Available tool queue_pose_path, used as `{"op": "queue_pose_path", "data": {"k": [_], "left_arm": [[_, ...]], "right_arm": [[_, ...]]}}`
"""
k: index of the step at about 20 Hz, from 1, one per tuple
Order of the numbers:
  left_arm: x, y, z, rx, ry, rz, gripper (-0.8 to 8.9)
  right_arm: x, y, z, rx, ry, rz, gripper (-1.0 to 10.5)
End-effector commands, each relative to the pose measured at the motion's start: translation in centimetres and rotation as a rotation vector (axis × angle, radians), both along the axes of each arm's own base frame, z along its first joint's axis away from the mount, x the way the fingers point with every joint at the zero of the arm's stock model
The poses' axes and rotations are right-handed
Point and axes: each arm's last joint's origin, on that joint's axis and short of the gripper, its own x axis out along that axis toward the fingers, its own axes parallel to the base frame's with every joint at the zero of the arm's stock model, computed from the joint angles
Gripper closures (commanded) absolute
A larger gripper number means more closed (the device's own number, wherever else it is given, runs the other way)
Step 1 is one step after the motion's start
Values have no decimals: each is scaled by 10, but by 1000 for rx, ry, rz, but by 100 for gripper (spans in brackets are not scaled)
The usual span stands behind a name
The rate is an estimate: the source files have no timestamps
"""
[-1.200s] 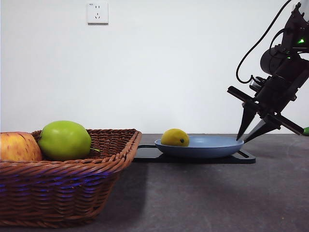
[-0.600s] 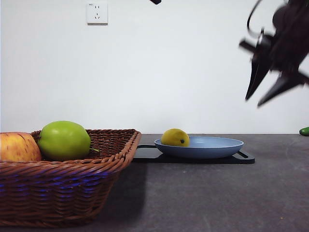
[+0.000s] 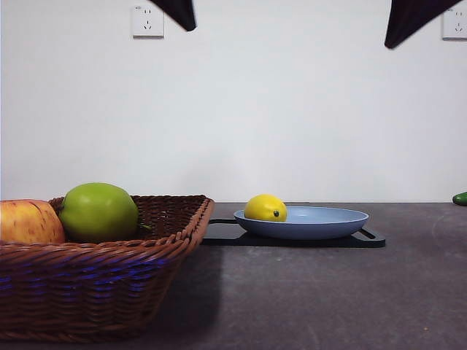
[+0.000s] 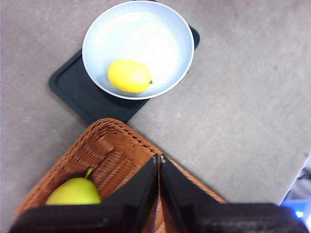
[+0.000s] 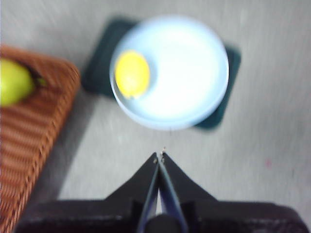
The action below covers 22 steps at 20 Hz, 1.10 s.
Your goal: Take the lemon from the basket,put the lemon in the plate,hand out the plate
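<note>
The lemon [image 3: 265,208] is seen lying in the light-blue plate [image 3: 321,222], against the rim at about nine o'clock in the front view, its dark tip turned toward the camera. The plate is set on a flat black tray [image 3: 368,238], which is partly hidden by the plate. At eight o'clock the wicker basket [image 3: 102,281] is cut off by the picture's edge; a green apple [image 3: 98,212] and a red-yellow apple [image 3: 29,222], itself half cropped, are held in it. Both arms are raised clear of the table and appear only as dark tips at the top edge. The left gripper [image 4: 159,158] is shown with its jaws pressed together and nothing between them, poised above the basket's braided rim. The right gripper [image 5: 160,156] is likewise closed and empty, above bare table just beside the plate; that view is blurred. A green object [image 3: 460,197] at three o'clock is mostly cropped.
</note>
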Motion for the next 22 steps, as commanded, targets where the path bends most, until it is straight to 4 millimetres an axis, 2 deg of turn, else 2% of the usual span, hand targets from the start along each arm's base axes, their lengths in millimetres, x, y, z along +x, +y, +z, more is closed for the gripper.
{"op": "queue_pose_path", "data": {"k": [1, 4, 6, 11, 13, 15, 17, 22], "left_arm": [[-3, 15, -5, -62, -17, 1, 807], [-15, 46, -27, -116, -92, 69, 807], [-31, 67, -43, -163, -157, 102, 807], [-83, 101, -85, -328, -268, 96, 807], [-102, 111, -99, -389, -310, 112, 807], [-119, 119, -103, -451, -375, 123, 807], [-128, 124, -98, -479, -432, 118, 805], [-131, 125, -95, -497, -460, 112, 805]], "right_arm": [[-17, 2, -5, 25, -110, -5, 944], [-37, -2, -23, 32, -221, -27, 944], [-45, -6, -39, 44, -274, -45, 944], [-61, -10, -93, 130, -388, -35, 944], [-64, -12, -108, 174, -411, -49, 944], [-65, -12, -112, 189, -405, -59, 944], [-65, -12, -112, 194, -405, -63, 944], [-65, -12, -112, 214, -396, -72, 943]]}}
